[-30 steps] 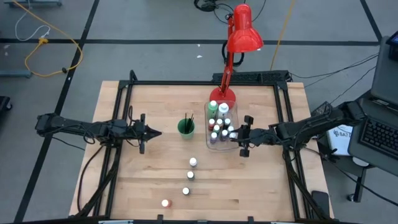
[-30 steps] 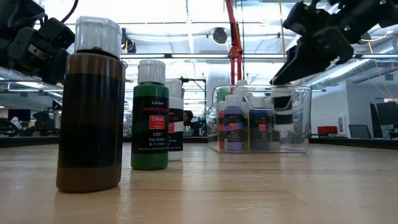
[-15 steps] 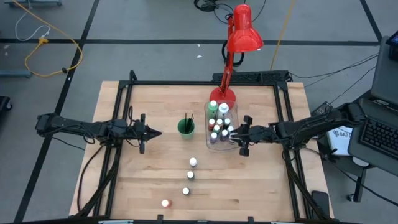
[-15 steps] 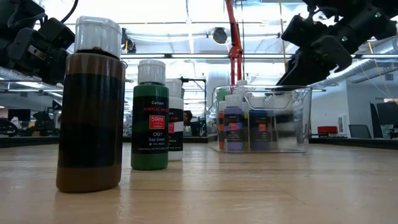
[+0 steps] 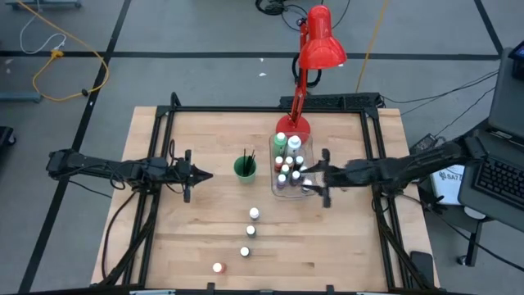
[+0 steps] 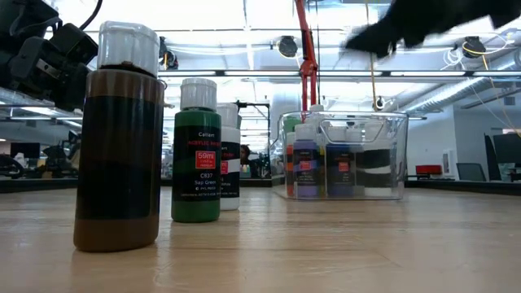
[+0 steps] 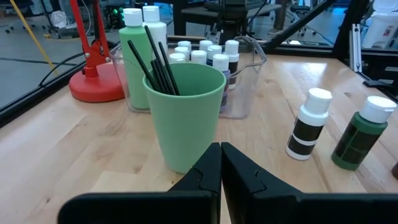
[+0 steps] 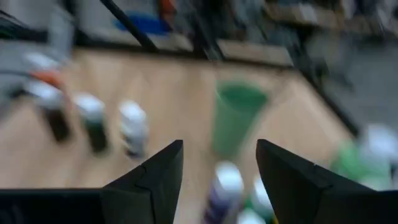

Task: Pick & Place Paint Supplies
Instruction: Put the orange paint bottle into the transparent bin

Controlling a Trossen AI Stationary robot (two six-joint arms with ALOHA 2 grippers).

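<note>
The right gripper [image 5: 318, 178], fingers parted and empty, has lifted since the previous frame to hover over the clear bin's [image 5: 279, 193] 3 o'clock edge (blurred in the low view). Paint bottles [image 5: 286, 162] stand upright inside; four more [image 5: 250, 231] line the table toward 6 o'clock. Brushes [image 7: 155, 65] lean in the green cup [image 7: 185, 118]. The left gripper [image 5: 193, 174] waits clenched.

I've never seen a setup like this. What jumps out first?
A bright red lamp leans over the table's far edge. Below it, a clear bin is packed with paint bottles, the open right gripper at its side. Four more bottles trail toward the near edge.
</note>
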